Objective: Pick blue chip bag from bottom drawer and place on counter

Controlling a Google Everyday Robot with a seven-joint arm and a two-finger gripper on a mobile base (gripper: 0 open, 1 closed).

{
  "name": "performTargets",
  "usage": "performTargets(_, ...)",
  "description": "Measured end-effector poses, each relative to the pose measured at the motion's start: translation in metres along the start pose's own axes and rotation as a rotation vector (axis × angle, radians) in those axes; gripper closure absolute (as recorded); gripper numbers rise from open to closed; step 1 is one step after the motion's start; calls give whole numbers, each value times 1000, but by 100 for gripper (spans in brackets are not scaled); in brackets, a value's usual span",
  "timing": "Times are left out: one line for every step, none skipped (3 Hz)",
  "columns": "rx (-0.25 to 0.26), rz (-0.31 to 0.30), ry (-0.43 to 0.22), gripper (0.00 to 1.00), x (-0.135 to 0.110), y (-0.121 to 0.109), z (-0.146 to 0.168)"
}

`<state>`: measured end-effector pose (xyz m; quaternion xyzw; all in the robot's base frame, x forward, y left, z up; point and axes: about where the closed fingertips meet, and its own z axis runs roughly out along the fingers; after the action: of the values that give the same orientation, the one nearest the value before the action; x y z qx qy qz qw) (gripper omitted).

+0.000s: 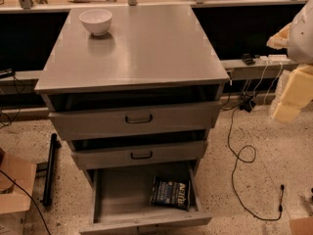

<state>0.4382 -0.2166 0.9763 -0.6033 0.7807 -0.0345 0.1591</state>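
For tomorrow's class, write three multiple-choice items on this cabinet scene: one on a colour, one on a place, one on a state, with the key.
1. What colour is the bowl on the counter? A white; B blue; C red.
2. Where does the blue chip bag lie? A on the counter; B in the bottom drawer, toward its right; C in the bowl.
3. How does the bottom drawer stand? A shut; B pulled out; C lifted away.
Key: 1 A, it shows white against the grey counter. 2 B, it rests on the drawer's floor, with the gripper far from it at the picture's right edge. 3 B, its floor is exposed.
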Motion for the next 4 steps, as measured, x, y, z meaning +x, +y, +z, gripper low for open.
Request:
performTargets(0,0,0,0,0,0,0)
performTargets(-16,39,-22,0,-3,-1,11)
performTargets(-52,99,-74,0,-7,-2,31)
performTargets(-54,100,-82,0,-9,-1,32)
